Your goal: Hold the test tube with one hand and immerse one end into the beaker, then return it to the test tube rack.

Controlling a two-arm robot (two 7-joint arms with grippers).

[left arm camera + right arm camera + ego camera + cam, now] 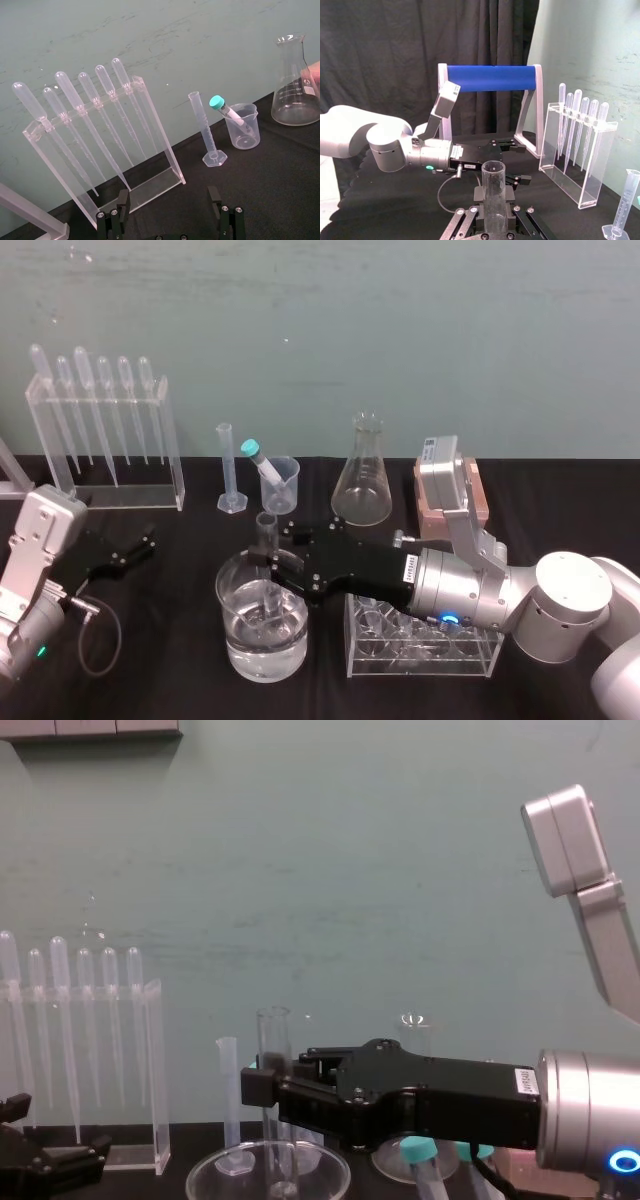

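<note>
**Bench Glassware Count**

Six bulbed pipettes (pixel 75 95) in one clear pipette stand (pixel 175 465). One graduated cylinder (pixel 229 470). One small beaker (pixel 288 495) holding one teal-capped tube (pixel 262 462). One conical flask (pixel 362 475). One large beaker (pixel 235 630) of water. One uncapped test tube (pixel 266 530). One salmon-pink box. One clear acrylic test tube rack (pixel 420 665).

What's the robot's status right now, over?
Right gripper shut on the test tube, held upright, lower end inside the beaker. Left gripper open, parked far left. Test tube rack right of the beaker, conical flask behind it.
</note>
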